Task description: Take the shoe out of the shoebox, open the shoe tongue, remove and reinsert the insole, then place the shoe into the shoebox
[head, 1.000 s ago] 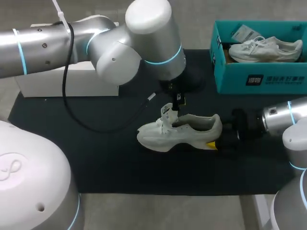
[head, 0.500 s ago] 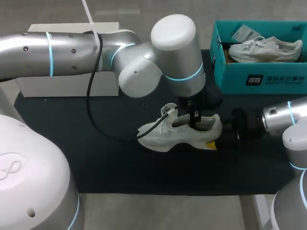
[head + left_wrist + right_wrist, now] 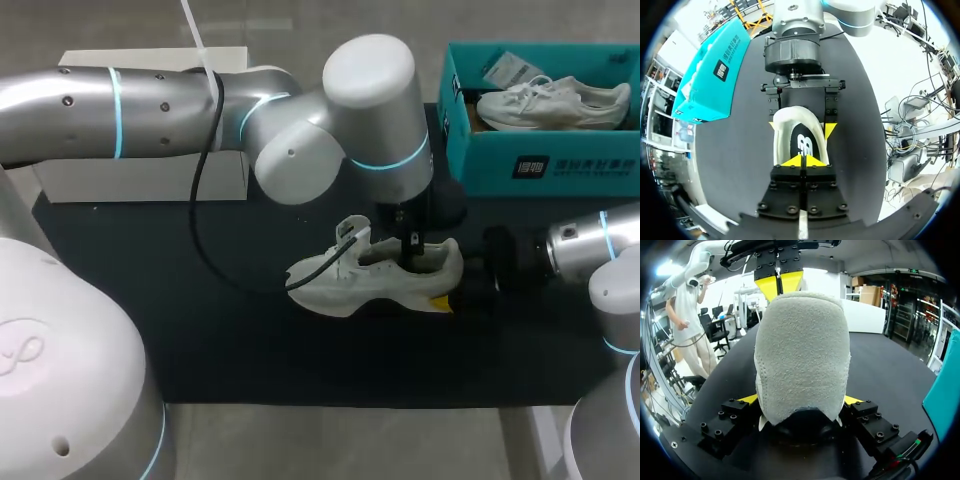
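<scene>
A white sneaker [image 3: 380, 280] lies on its sole on the black mat, toe to the left, tongue lifted. My right gripper [image 3: 447, 297] comes in from the right and grips the heel; in the right wrist view its yellow tips press both sides of the heel [image 3: 800, 350]. My left gripper [image 3: 408, 243] points down over the shoe's opening. In the left wrist view its tips [image 3: 801, 161] are pressed together just above the black insole [image 3: 805, 142], with nothing seen between them.
The teal shoebox [image 3: 540, 165] stands at the back right with a second white sneaker [image 3: 555, 100] inside. A white box [image 3: 140, 175] sits at the back left. The black mat [image 3: 200, 330] covers the table's middle.
My left arm has swung right, from the tongue to above the shoe's opening, and dropped a little. The shoe and the right gripper have kept still.
</scene>
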`<move>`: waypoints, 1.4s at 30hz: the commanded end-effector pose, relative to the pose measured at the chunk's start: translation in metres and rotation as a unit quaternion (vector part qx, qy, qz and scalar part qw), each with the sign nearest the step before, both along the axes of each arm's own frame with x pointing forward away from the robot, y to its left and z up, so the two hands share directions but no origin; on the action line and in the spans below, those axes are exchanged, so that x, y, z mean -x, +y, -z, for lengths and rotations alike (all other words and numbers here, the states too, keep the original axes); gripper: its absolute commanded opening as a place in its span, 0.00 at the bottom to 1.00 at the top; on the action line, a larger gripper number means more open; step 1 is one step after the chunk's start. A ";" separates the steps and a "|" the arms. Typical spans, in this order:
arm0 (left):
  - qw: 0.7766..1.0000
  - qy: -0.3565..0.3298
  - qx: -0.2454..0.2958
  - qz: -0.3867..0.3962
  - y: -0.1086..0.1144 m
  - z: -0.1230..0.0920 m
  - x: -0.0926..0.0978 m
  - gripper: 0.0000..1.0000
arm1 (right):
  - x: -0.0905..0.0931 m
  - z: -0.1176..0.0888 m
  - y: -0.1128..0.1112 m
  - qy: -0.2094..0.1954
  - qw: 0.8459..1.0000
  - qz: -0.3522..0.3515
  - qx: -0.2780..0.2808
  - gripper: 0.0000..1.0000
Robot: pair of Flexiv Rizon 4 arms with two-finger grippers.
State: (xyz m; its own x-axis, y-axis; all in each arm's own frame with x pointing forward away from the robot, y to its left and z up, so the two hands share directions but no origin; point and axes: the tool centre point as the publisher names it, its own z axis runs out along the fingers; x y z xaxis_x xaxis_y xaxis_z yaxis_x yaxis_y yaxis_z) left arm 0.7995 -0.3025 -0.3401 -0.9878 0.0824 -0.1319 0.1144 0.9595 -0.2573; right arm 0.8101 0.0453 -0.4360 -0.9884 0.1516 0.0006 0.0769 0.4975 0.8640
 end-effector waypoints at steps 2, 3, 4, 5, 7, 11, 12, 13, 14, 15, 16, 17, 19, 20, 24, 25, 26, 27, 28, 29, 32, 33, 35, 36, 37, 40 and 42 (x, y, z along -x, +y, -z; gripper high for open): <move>1.000 0.019 -0.017 -0.005 -0.011 0.022 -0.008 0.00 | -0.001 0.002 0.000 -0.001 1.000 0.001 0.001 0.00; 1.000 0.022 -0.019 -0.006 -0.010 0.026 -0.009 0.00 | -0.001 0.002 0.000 -0.001 1.000 0.001 0.001 0.00; 0.999 0.026 -0.024 -0.007 -0.008 0.030 -0.010 0.00 | -0.001 0.002 0.000 -0.001 1.000 0.001 0.001 0.00; 0.999 0.030 -0.029 -0.009 -0.007 0.035 -0.011 0.00 | -0.001 0.002 0.000 -0.001 1.000 0.001 0.001 0.00; 0.999 0.034 -0.035 -0.011 -0.003 0.043 -0.015 0.00 | -0.001 0.002 0.000 -0.001 1.000 0.001 0.001 0.00; 0.998 0.042 -0.042 -0.013 -0.001 0.052 -0.019 0.00 | -0.001 0.002 0.000 -0.001 1.000 0.001 0.001 0.00; 0.998 0.044 -0.042 -0.012 -0.001 0.054 -0.020 0.00 | -0.001 0.002 0.000 -0.001 1.000 0.001 0.001 0.00; 0.998 0.045 -0.043 -0.011 -0.002 0.055 -0.021 0.00 | -0.001 0.002 0.000 -0.001 1.000 0.001 0.001 0.00; 0.998 0.047 -0.043 -0.010 -0.002 0.056 -0.022 0.00 | -0.001 0.002 0.000 -0.001 1.000 0.001 0.001 0.00; 0.998 0.049 -0.044 -0.008 -0.003 0.057 -0.023 0.00 | -0.001 0.002 0.000 -0.001 1.000 0.001 0.001 0.00; 0.998 0.050 -0.045 -0.007 -0.003 0.057 -0.023 0.00 | -0.001 0.002 0.000 -0.001 1.000 0.001 0.001 0.00; 0.998 0.051 -0.047 -0.006 -0.003 0.057 -0.022 0.00 | -0.001 0.002 0.000 -0.001 1.000 0.001 0.001 0.00; 0.997 0.053 -0.052 -0.004 0.000 0.057 -0.019 0.00 | -0.001 0.002 0.000 -0.001 1.000 0.001 0.001 0.00; 0.997 0.057 -0.058 0.000 0.002 0.056 -0.016 0.00 | -0.001 0.002 0.000 -0.001 1.000 0.001 0.001 0.00; 0.995 0.065 -0.075 0.007 0.008 0.057 -0.003 0.00 | -0.001 0.002 0.000 -0.001 1.000 0.001 0.001 0.00; 0.995 0.068 -0.077 0.010 0.010 0.057 0.000 0.00 | -0.001 0.002 0.000 -0.001 1.000 0.001 0.001 0.00; 0.994 0.071 -0.077 0.010 0.012 0.057 0.003 0.00 | -0.001 0.002 0.000 -0.001 1.000 0.001 0.001 0.00; 0.994 0.073 -0.079 0.010 0.013 0.057 0.006 0.00 | -0.001 0.002 0.000 -0.001 1.000 0.001 0.001 0.00; 0.994 0.074 -0.080 0.011 0.014 0.057 0.009 0.00 | -0.001 0.002 0.000 -0.001 1.000 0.001 0.001 0.00; 0.994 0.076 -0.079 0.011 0.016 0.058 0.010 0.00 | -0.001 0.002 0.000 -0.001 1.000 0.001 0.001 0.00; 0.993 0.082 -0.080 0.008 0.017 0.062 0.014 0.00 | -0.001 0.002 0.000 -0.001 1.000 0.001 0.001 0.00; 0.993 0.085 -0.079 0.009 0.017 0.063 0.015 0.00 | -0.001 0.002 0.000 -0.001 1.000 0.001 0.001 0.00; 0.993 0.086 -0.080 0.010 0.017 0.064 0.017 0.00 | -0.001 0.002 0.000 -0.001 1.000 0.001 0.001 0.00; 0.993 0.087 -0.079 0.011 0.016 0.065 0.018 0.00 | -0.001 0.002 0.000 -0.001 1.000 0.001 0.001 0.00; 0.993 0.086 -0.082 0.012 0.016 0.067 0.018 0.00 | -0.001 0.002 0.000 -0.001 1.000 0.001 0.001 0.00; 0.992 0.087 -0.087 0.007 0.015 0.073 0.014 0.18 | -0.001 0.002 0.000 -0.001 1.000 0.001 0.001 0.00; 0.992 0.087 -0.090 0.004 0.014 0.075 0.013 0.19 | -0.001 0.002 0.000 -0.001 1.000 0.001 0.001 0.00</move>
State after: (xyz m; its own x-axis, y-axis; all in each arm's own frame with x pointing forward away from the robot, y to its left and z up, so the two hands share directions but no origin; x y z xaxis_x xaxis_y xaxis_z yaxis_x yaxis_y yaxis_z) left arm 0.7890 -0.2840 -0.4051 -0.9940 0.0958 0.0535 0.0897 0.9903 -0.1064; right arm 0.8093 0.0457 -0.4362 -0.9887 0.1499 -0.0002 0.0753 0.4975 0.8642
